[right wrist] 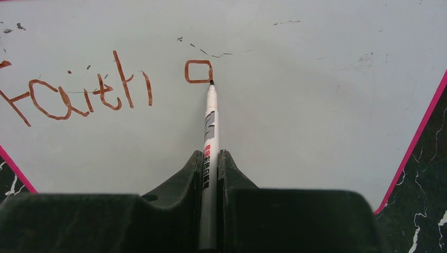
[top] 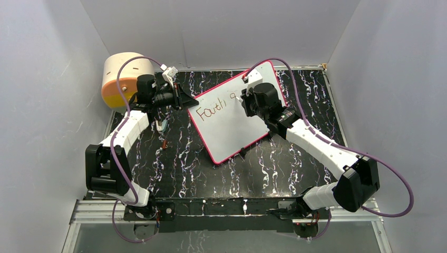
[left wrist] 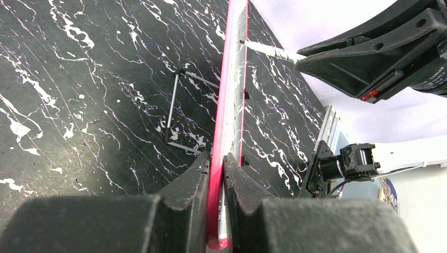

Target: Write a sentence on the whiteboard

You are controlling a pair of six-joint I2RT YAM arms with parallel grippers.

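Your right fingers are clamping a marker, tip touching the sentence on the whiteboard, your left fingers are pinching its frame.

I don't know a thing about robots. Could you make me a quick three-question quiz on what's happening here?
1. True or false: the left gripper pinches the whiteboard by its pink edge.
2. What does the right gripper hold? A) sponge B) marker C) cup
3. Fill in: the first word on the board reads roughly ____.
Key: 1 true; 2 B; 3 Faith.
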